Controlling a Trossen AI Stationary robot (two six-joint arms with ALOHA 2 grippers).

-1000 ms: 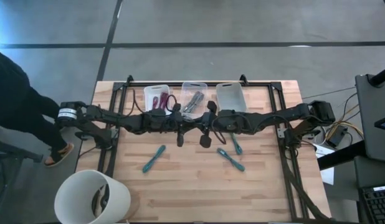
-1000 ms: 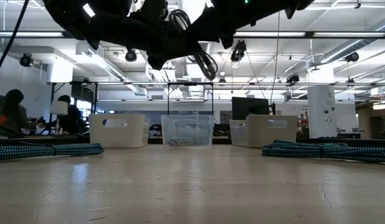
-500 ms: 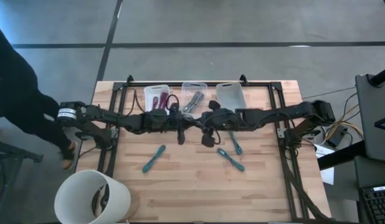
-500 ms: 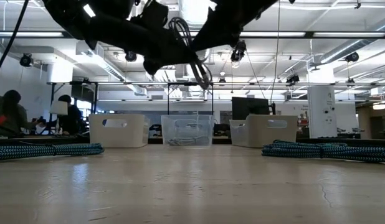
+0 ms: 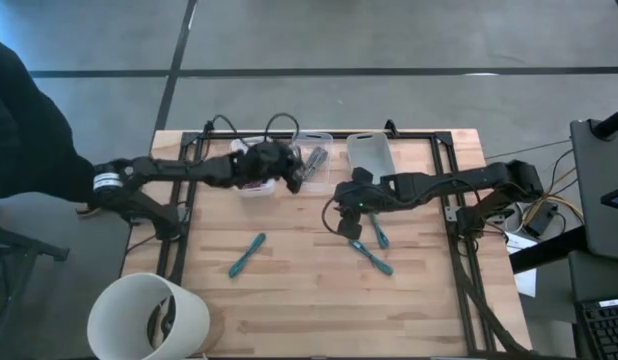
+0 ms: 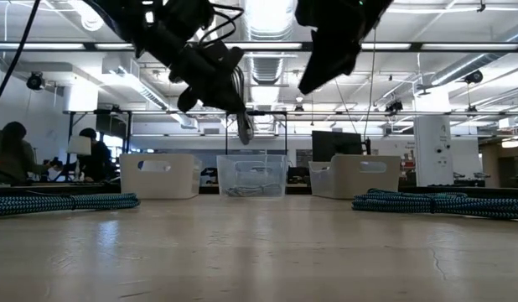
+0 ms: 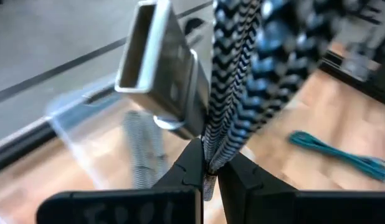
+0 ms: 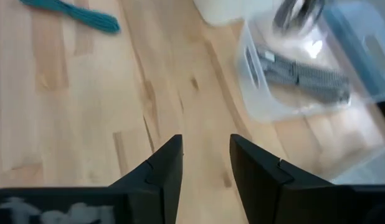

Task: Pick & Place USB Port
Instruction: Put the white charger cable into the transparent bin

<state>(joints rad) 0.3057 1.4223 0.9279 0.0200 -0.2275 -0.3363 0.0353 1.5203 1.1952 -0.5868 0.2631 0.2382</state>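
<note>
My left gripper [image 5: 293, 176] hovers at the clear middle bin [image 5: 319, 138], shut on a black-and-white braided USB cable [image 7: 255, 68] with a silver plug [image 7: 160, 68]. In the low view the plug [image 6: 244, 127] hangs below that gripper [image 6: 230, 88], above the bin [image 6: 252, 174]. My right gripper [image 5: 346, 222] stands open over bare wood near the table's middle, and its wrist view [image 8: 205, 168] shows nothing between the fingers. More braided cable [image 8: 304, 74] lies in the clear bin. My left gripper pinches the braided cable [image 7: 210, 158] between its two fingertips, a short way behind the silver plug. More than one strand runs up from the pinch. The cable is lifted clear of the table, and its plug end hangs down over the clear bin.
A white bin [image 5: 251, 152] holding a dark red cable stands left of the clear bin, another white bin [image 5: 369, 152] right of it. Three teal cables [image 5: 247, 255] [image 5: 377, 232] [image 5: 370, 256] lie on the wood. A white bucket [image 5: 149, 318] stands at the near left corner, a person [image 5: 24, 150] beyond the left edge.
My left gripper has carried the braided cable from the table's middle toward the far edge, up to the clear bin, and the plug now hangs down. My right gripper has come away from the cable and drawn back a little toward the right edge.
</note>
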